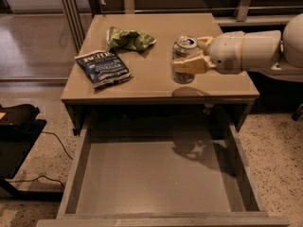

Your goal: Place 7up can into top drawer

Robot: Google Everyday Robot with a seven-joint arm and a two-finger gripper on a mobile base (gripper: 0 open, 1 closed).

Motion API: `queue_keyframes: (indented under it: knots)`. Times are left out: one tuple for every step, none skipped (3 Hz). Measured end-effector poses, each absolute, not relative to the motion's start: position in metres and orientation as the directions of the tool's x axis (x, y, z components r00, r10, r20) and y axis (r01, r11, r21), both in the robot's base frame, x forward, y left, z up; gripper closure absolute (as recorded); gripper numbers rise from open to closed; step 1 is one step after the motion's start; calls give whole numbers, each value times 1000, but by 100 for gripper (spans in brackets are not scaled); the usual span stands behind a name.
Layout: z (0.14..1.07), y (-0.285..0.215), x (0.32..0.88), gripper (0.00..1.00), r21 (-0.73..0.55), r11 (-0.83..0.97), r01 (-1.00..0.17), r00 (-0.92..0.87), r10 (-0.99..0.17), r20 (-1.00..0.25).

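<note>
The 7up can point(183, 58), silver with a shiny pull-tab top, is upright and held above the front right part of the tabletop point(156, 86). My gripper point(191, 56) comes in from the right on a white arm and is shut on the can, with one tan finger point(189, 65) across its front. The can's shadow lies on the table near the front edge. The top drawer point(156, 178) is pulled open below the table, its flat grey floor bare.
A dark blue chip bag point(103, 67) lies at the table's left. A crumpled green chip bag point(130, 38) lies behind it. A black stand point(16, 136) sits on the floor to the left. A wooden bench runs behind the table.
</note>
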State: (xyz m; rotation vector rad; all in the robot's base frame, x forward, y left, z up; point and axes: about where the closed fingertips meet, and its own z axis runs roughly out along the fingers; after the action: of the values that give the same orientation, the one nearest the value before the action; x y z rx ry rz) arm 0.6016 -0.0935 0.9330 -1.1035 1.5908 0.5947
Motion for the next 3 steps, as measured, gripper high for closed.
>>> queue_keyframes:
  knots:
    - [931, -110, 551, 100, -164, 456, -875, -21, -372, -928]
    - [913, -117, 509, 100, -149, 449, -881, -51, -403, -914]
    - [880, -119, 483, 100, -106, 460, -881, -91, -385, -918]
